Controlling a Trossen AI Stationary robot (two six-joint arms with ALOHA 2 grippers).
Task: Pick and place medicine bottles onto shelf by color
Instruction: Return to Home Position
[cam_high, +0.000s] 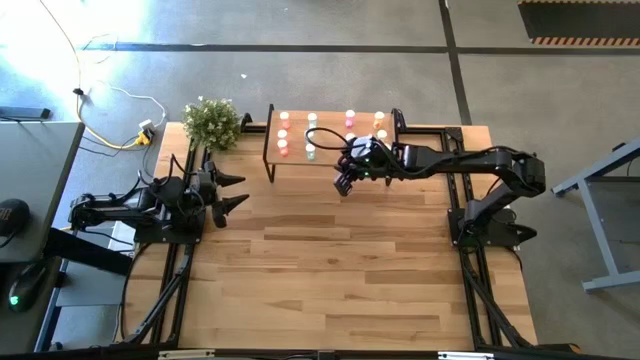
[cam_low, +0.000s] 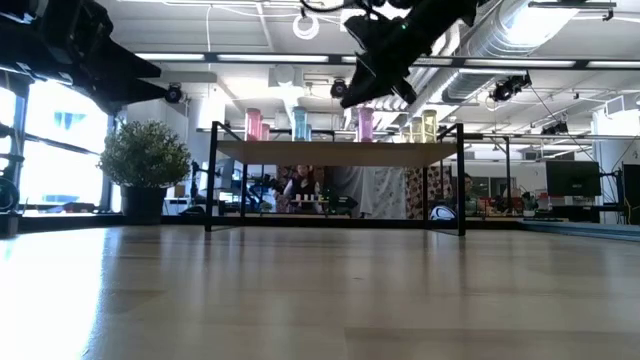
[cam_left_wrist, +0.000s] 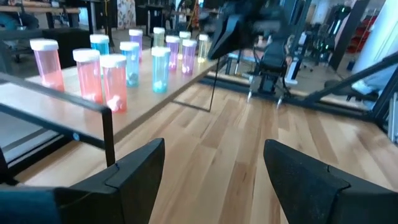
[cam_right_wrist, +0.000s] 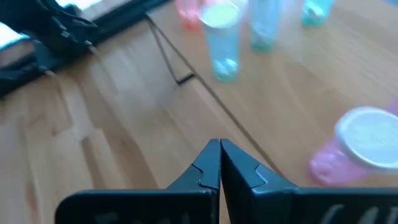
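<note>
The shelf (cam_high: 330, 152) stands at the table's far edge, a light wood top on thin black legs. Several small bottles stand on it in columns by color: salmon-red (cam_high: 283, 135), mint-green (cam_high: 311, 135), pink (cam_high: 350, 125) and yellow-orange (cam_high: 380, 125). My right gripper (cam_high: 345, 181) is shut and empty, above the shelf's near edge (cam_low: 340, 152), near the pink column. In its wrist view the shut fingertips (cam_right_wrist: 219, 163) meet over the shelf's edge, with a pink bottle (cam_right_wrist: 357, 149) and a green one (cam_right_wrist: 222, 40) close by. My left gripper (cam_high: 236, 192) is open and empty at the table's left.
A small potted plant (cam_high: 212, 122) stands at the far left corner beside the shelf. Bare wood tabletop (cam_high: 330, 260) spreads over the near half. The left wrist view shows the bottle rows (cam_left_wrist: 115, 78) and the right arm (cam_left_wrist: 249, 25) beyond them.
</note>
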